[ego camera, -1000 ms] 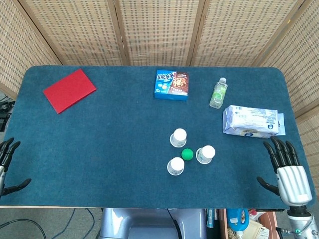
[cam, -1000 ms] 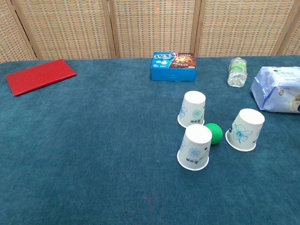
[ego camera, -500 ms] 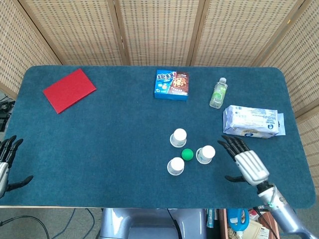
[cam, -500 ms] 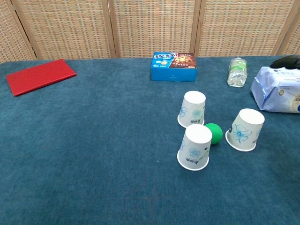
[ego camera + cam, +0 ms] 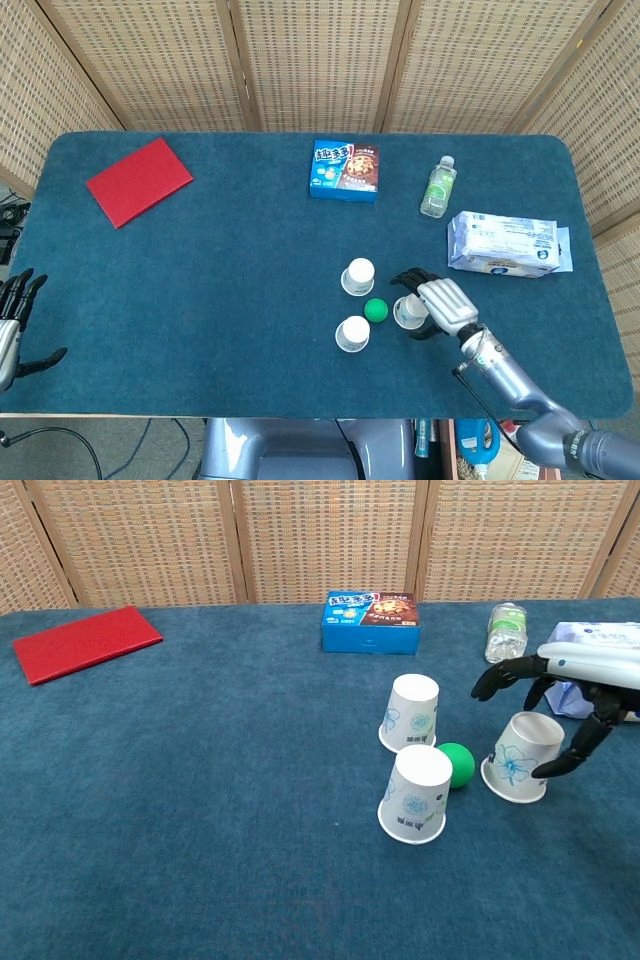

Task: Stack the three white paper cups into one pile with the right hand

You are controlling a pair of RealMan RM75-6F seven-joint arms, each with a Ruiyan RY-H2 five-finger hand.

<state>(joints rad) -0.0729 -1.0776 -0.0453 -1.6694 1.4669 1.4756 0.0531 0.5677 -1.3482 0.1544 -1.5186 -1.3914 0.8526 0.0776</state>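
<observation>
Cup (image 5: 521, 757) sits under right robot hand (image 5: 560, 695), fingers spread, apparently not gripping yet.

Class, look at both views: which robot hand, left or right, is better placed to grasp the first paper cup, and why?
The right robot hand. It hovers open over the rightmost paper cup, fingers spread on both sides of it. The left robot hand sits at the table's far left edge, well away from all three cups.

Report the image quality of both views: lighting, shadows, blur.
Head view: even, soft light, faint shadows, sharp throughout, including the right hand over the nearest cup. Chest view: equally even, cups crisp, slight softness on the hand's dark fingers; no glare.
</observation>
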